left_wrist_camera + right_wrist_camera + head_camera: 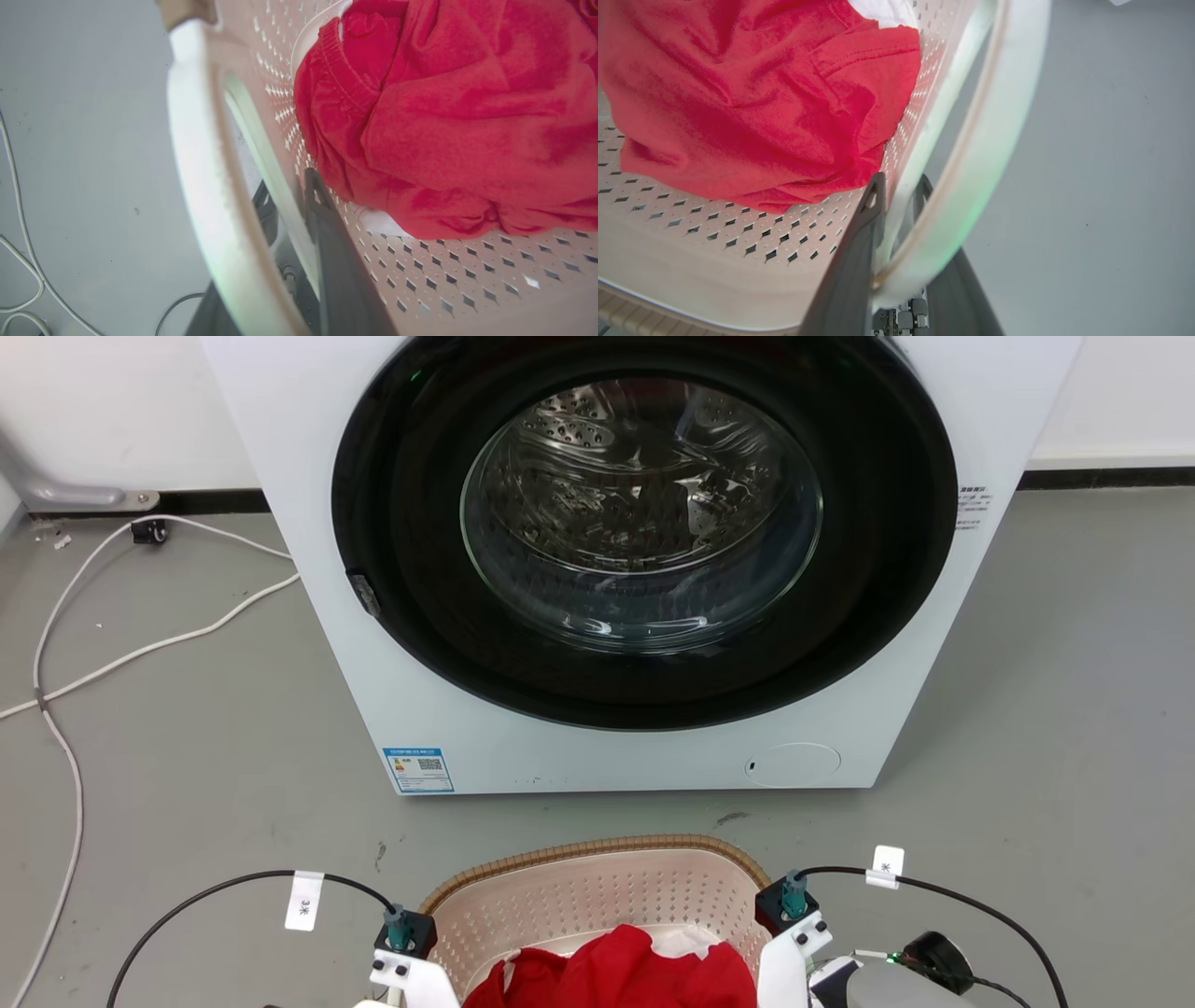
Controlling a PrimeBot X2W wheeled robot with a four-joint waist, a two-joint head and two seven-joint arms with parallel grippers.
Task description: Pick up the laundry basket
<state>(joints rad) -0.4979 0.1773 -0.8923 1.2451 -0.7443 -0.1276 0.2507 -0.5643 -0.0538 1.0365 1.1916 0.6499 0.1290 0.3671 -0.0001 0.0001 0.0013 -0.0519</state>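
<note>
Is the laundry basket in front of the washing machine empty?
No, a red garment lies bunched up inside the laundry basket.

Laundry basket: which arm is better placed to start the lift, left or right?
Right, narrowly: the right end effector has both fingers astride the laundry basket wall by its white handle. The left end effector straddles its side too, outer finger half hidden. Probably lift with both.
</note>
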